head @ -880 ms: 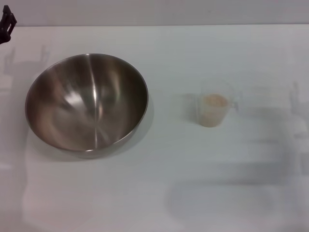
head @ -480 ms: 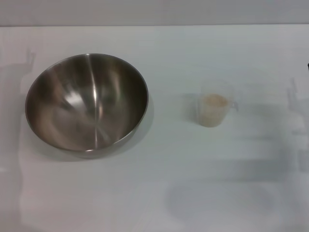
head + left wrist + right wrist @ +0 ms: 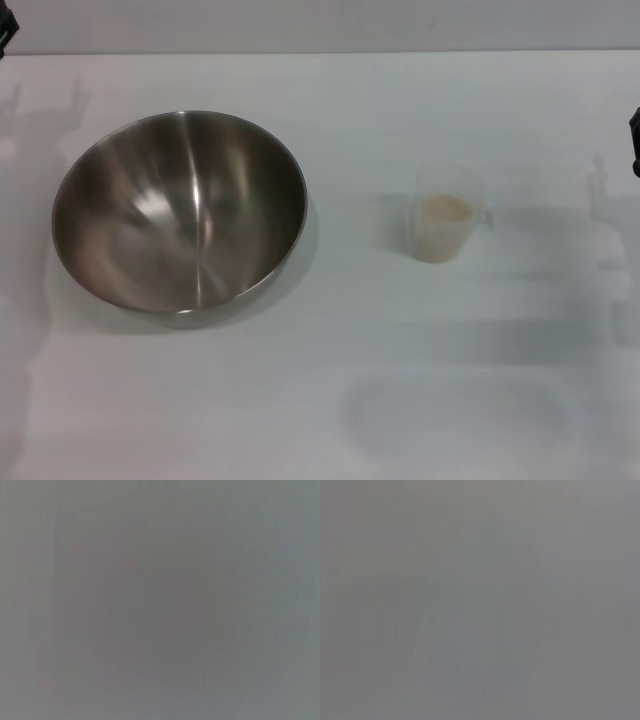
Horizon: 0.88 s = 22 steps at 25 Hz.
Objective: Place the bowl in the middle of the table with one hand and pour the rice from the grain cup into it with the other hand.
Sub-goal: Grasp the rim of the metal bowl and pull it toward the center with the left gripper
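The large steel bowl (image 3: 180, 210) sits on the left half of the white table (image 3: 330, 380), empty inside. The clear grain cup (image 3: 443, 226) stands right of centre, its little handle pointing right, with pale rice (image 3: 443, 212) filling it. A dark tip of my left gripper (image 3: 5, 28) shows at the top left edge, far from the bowl. A dark tip of my right gripper (image 3: 635, 138) shows at the right edge, well right of the cup. Both wrist views show only plain grey.
The table's far edge meets a grey wall (image 3: 320, 25) at the top. Faint shadows lie on the table at the left and right edges and near the front right.
My left gripper's tip left the view, then came back at the top left corner. My right gripper's tip has edged into view at the right. Bowl and cup have not moved.
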Each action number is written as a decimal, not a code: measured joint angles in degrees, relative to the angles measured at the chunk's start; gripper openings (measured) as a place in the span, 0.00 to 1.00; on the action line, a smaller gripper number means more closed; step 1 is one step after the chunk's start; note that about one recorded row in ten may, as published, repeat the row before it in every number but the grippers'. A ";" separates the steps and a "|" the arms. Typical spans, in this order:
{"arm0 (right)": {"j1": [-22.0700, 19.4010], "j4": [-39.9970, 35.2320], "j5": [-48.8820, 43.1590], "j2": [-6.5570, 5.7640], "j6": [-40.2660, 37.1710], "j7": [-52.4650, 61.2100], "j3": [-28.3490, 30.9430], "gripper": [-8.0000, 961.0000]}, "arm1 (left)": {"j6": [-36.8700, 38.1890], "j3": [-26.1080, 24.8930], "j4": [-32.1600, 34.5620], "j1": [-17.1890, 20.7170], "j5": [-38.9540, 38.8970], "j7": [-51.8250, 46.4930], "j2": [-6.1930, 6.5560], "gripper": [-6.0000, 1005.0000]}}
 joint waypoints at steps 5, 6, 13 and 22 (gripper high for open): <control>0.48 -0.19 0.04 0.05 0.07 0.00 0.00 0.57 | -19.11 -3.55 -16.96 3.99 0.03 0.61 1.13 0.84; 0.54 -0.22 0.04 0.06 0.08 0.00 0.00 0.57 | -25.80 -4.94 -21.92 4.76 0.03 1.01 1.32 0.84; 1.19 -0.46 0.06 0.07 0.08 0.00 0.00 0.57 | -56.69 -13.88 -39.24 5.98 -0.39 9.69 -1.27 0.84; 2.02 -0.51 -0.36 0.01 -0.19 -0.60 -0.32 0.57 | -82.90 -19.32 -51.13 5.17 -3.21 15.54 -3.38 0.84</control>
